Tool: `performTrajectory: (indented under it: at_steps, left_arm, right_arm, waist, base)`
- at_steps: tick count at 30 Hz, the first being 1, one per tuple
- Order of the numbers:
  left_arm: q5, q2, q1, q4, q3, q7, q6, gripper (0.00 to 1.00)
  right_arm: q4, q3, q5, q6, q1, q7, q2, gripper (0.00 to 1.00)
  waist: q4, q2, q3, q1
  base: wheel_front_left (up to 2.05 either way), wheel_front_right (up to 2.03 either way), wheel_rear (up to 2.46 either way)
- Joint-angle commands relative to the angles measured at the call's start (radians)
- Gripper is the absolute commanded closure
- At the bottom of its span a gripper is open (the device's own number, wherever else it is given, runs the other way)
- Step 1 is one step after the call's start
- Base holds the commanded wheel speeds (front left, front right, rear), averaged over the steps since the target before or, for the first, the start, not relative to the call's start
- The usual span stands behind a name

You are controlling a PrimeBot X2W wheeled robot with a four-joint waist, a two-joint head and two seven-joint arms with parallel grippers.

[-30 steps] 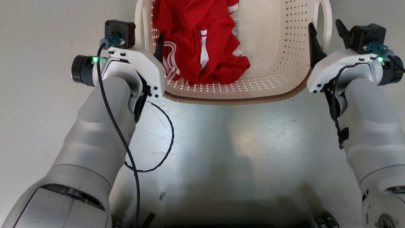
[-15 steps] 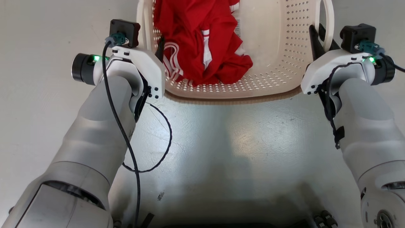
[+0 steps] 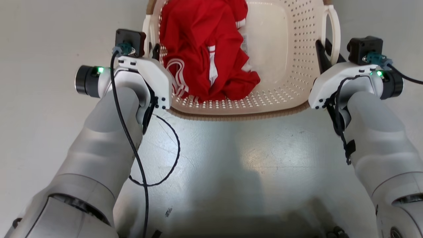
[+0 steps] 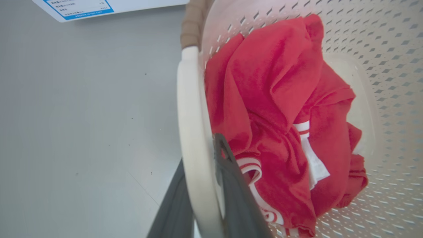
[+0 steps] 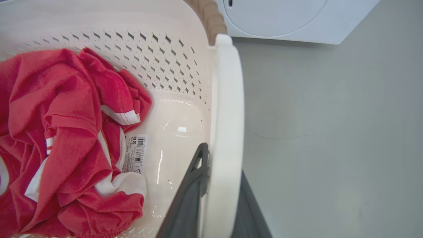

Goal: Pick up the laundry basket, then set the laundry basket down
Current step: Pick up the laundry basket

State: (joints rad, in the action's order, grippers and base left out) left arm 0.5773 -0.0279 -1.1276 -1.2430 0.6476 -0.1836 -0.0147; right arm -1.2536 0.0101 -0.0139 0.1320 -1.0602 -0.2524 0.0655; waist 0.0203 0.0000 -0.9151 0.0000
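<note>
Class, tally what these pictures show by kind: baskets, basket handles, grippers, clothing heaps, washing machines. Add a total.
laundry basket: 1
basket handles: 2 (left handle, right handle)
grippers: 2 (left gripper, right gripper)
red clothing heap: 1
washing machine: 1
total: 7

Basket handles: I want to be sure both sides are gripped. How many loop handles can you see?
2. One loop handle on the left side of the laundry basket, clamped by the left pincer; the other on its right side, clamped by the right pincer.
</note>
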Motion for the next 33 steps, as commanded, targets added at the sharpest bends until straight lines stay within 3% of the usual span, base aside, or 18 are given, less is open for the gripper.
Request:
performTrajectory:
  at_steps: [1, 8, 10, 33]
  left_arm:
    - [0.008, -0.022, 0.029, 0.02, 0.002, 0.0, -0.003, 1.0]
    - [0.046, -0.022, 0.058, 0.005, 0.029, 0.006, -0.015, 1.0]
    - [0.046, -0.022, 0.063, 0.001, 0.047, 0.007, 0.0, 1.0]
    - [0.151, -0.022, 0.29, 0.012, 0.162, 0.079, -0.027, 1.0]
  right_arm:
    - [0.001, -0.027, -0.003, -0.001, 0.053, -0.009, -0.015, 1.0]
    - [-0.018, -0.079, -0.046, -0.001, 0.082, 0.034, -0.015, 1.0]
    - [-0.02, -0.096, -0.059, -0.001, 0.092, 0.047, -0.015, 1.0]
    - [-0.013, -0.346, -0.333, -0.001, 0.282, 0.212, -0.015, 1.0]
  waist:
    - [0.0, 0.0, 0.013, 0.0]
    - [-0.003, 0.0, 0.07, 0.0]
    - [-0.005, 0.0, 0.09, 0.0]
    - [-0.043, 0.0, 0.455, 0.0]
  base:
    - [0.0, 0.0, 0.0]
    - [0.0, 0.0, 0.0]
    - [0.0, 0.0, 0.0]
    - [0.0, 0.0, 0.0]
